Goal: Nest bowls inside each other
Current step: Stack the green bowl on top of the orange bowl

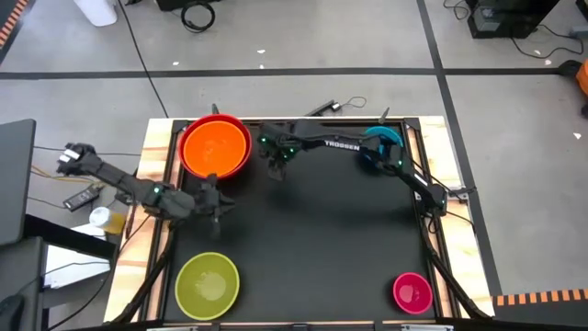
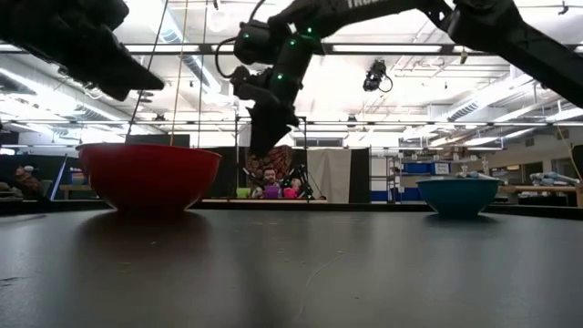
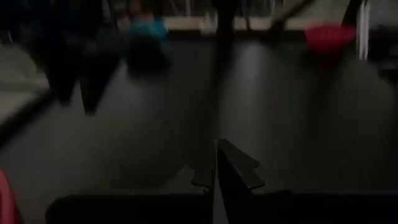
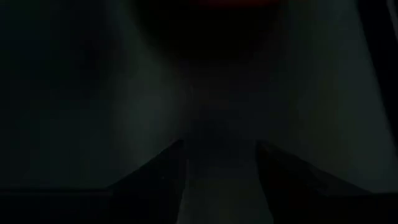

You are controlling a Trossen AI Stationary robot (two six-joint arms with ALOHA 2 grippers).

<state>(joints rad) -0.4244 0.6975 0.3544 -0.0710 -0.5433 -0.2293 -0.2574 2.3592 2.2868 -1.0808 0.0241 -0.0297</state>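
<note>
At the far left the orange bowl (image 1: pixel 214 147) sits inside the red bowl (image 1: pixel 241 131), which rests on the black table (image 1: pixel 312 248). The blue bowl (image 1: pixel 379 144) stands at the far right, partly under my right arm. The yellow-green bowl (image 1: pixel 208 285) is near left and the pink bowl (image 1: pixel 412 292) near right. My right gripper (image 1: pixel 276 168) hangs open above the table just right of the red bowl (image 2: pixel 150 178), pointing down, with nothing between its fingers. My left gripper (image 1: pixel 219 200) is shut and empty, raised just in front of the red bowl.
Wooden rails (image 1: pixel 165 156) frame the table's left and right sides. Bare black tabletop lies across the middle between the bowls. Cables and small items (image 1: pixel 96 216) lie on the floor left of the table. A person (image 2: pixel 270 187) sits in the room beyond the far edge.
</note>
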